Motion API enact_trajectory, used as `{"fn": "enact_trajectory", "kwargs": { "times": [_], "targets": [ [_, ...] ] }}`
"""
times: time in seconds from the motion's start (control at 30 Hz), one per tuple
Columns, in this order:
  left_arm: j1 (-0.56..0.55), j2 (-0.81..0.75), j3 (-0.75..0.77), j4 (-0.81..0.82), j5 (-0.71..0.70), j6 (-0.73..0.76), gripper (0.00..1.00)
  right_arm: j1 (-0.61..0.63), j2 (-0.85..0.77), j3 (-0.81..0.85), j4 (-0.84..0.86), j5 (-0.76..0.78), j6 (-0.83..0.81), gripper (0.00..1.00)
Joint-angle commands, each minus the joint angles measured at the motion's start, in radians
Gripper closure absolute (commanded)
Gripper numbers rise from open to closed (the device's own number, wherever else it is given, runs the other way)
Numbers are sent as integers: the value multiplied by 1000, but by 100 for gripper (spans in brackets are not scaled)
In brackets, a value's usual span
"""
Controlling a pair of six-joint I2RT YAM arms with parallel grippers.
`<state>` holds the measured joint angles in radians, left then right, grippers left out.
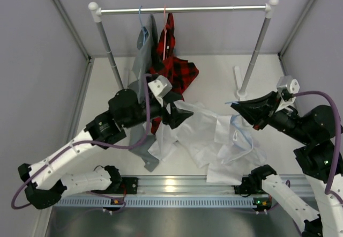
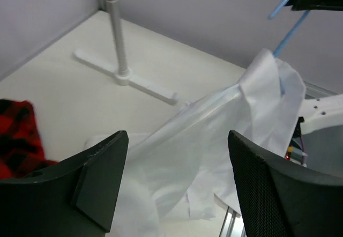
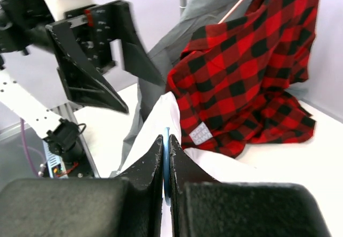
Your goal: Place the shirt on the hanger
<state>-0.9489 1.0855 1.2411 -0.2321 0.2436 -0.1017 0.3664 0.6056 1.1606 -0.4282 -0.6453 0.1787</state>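
Observation:
The white shirt lies crumpled on the table in front of both arms. Part of it is lifted and draped over the light blue wire hanger. My right gripper is shut on the hanger's wire, with white fabric just past its tips. My left gripper is open above the shirt's left side. In the left wrist view the shirt stretches between and beyond the gripper's spread jaws, which do not touch it. The hanger rises at the upper right.
A clothes rack stands at the back, its right post foot on the table. A grey shirt and a red-and-black plaid shirt hang from it beside my left arm. A metal rail runs along the near edge.

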Motion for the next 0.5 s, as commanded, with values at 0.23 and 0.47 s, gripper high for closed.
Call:
{"fn": "enact_trajectory", "kwargs": {
  "times": [0.23,0.47],
  "targets": [
    [-1,-193,-293,-1,-507,-158,23,12,-27,171,-159,53,-58,100],
    [-1,-110,-345,17,-610,-219,99,11,-36,214,-207,10,-64,100]
  ]
}}
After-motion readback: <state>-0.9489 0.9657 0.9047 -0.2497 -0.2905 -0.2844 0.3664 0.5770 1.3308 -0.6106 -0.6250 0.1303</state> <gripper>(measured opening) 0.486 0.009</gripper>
